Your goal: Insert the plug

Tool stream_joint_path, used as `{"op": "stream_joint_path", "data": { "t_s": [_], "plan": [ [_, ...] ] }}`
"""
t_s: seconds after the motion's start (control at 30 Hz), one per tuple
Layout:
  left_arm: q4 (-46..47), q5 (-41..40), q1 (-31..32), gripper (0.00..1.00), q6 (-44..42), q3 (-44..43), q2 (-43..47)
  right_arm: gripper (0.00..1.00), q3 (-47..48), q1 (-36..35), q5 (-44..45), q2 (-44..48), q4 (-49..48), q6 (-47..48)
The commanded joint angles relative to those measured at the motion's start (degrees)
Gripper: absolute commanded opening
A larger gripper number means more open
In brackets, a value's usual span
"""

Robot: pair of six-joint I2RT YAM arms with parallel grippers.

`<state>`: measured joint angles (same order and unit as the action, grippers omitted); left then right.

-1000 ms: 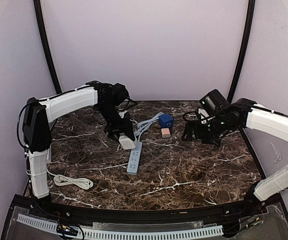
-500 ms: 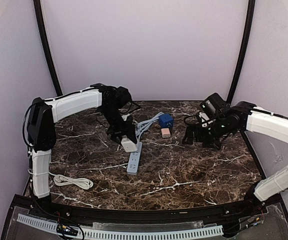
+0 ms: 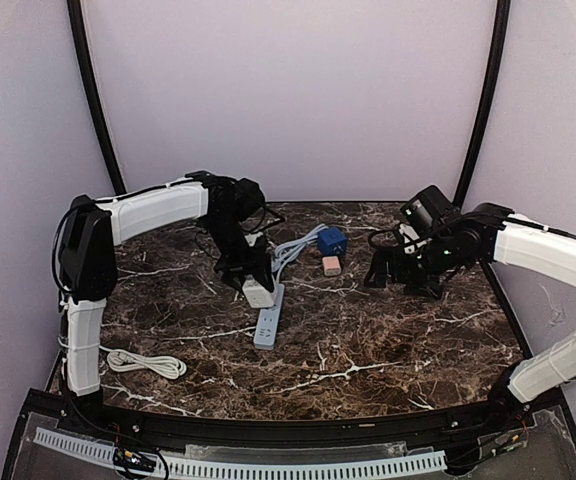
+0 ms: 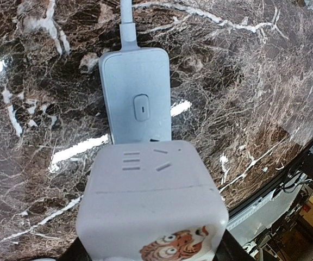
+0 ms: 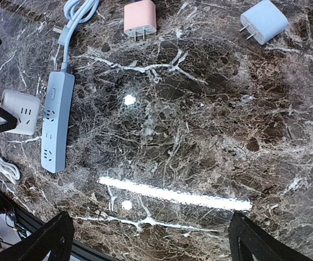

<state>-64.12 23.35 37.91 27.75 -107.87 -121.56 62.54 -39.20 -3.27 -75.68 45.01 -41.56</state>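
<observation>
Clamped on the white tiger-stickered cube adapter (image 4: pixel 151 209), the left gripper (image 3: pixel 252 284) has edged over the pale-blue power strip (image 4: pixel 137 103), seemingly aligned. The right gripper (image 3: pixel 385 268) gapes empty.

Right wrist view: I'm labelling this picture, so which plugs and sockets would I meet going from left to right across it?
white cube adapter → blue power strip → pink plug → pale blue plug

there is one long power strip (image 3: pixel 268 318), one white cube plug (image 3: pixel 257 291), one pink plug (image 3: pixel 331 264), one dark blue cube (image 3: pixel 331 240), one light blue plug (image 5: pixel 264 20) and one curled white cord (image 3: pixel 146 362).
</observation>
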Motion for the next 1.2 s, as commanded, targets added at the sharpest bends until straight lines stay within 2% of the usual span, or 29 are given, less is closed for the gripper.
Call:
{"op": "stream_joint_path", "data": {
  "t_s": [0.0, 0.63, 0.87, 1.17],
  "plan": [
    [-0.83, 1.05, 0.36, 0.01, -1.18, -1.16, -0.55, 0.99, -0.32, 0.44, -0.34, 0.71, -1.23, -0.95],
    [-0.73, 0.29, 0.75, 0.01, -1.69, -1.85, -1.45, 0.99, -0.37, 0.44, -0.46, 0.12, -1.93, -2.20],
    [-6.66, -1.56, 0.60, 0.01, -2.92, -8.13, -2.72, 0.99, -0.39, 0.49, -0.53, 0.20, -1.90, -2.37],
    [-8.30, -1.50, 0.61, 0.01, -3.65, -8.68, -3.58, 0.99, 0.11, 0.46, -0.43, -0.43, -1.79, -1.87]
  ]
}}
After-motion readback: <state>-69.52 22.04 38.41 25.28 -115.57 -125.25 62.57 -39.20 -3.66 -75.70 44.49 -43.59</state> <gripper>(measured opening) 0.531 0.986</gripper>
